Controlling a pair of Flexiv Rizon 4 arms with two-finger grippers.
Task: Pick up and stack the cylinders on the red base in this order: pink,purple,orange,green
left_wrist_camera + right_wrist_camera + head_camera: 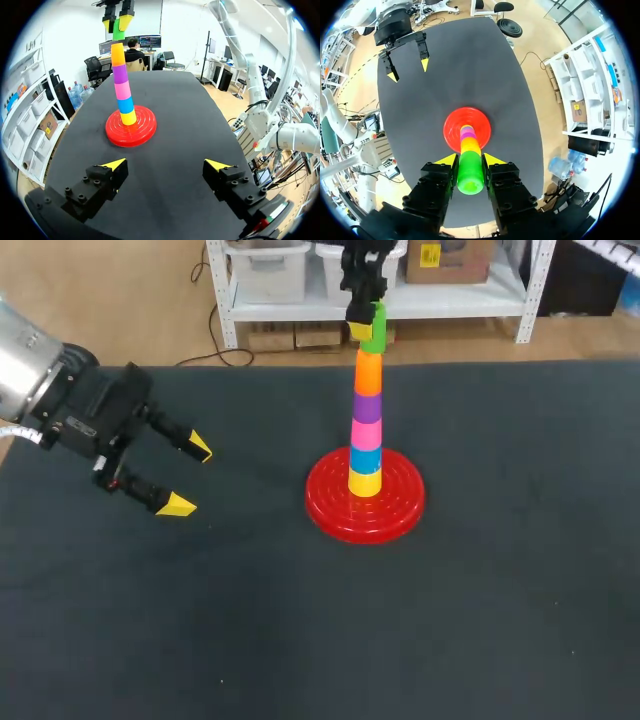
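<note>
Nearest, the left pincer (pixel 166 164) hangs released over the dark matte bench (pixel 450 620). Its two yellow-tipped fingers (pixel 97 190) are spread wide, and its own wrist view shows only bare bench between them. The head view adds that it sits toward the bench's left side, well apart from the stack. Ahead of it lies the round ribbed red plastic base (pixel 330 505). From the middle of the base rises a column of short plastic pieces: a yellow cylinder (pixel 364 481) at the foot, then a blue cylinder (pixel 365 459), the pink cylinder (pixel 366 432), the purple cylinder (pixel 367 405) and the orange cylinder (pixel 368 372). The green cylinder (pixel 375 328) is at the top. The right pincer (pixel 470 160) is clenched on the green cylinder, one finger on each side, which its own wrist view shows plainly from straight above. That view squeezes the column end-on, so the lowest pieces cannot be made out. The left wrist view shows every colour from the side. In the head view only the right pincer's black body and one yellow tip show, and the arm is cut off at the upper edge. Whether the green cylinder is seated fully on the orange one cannot be told.
</note>
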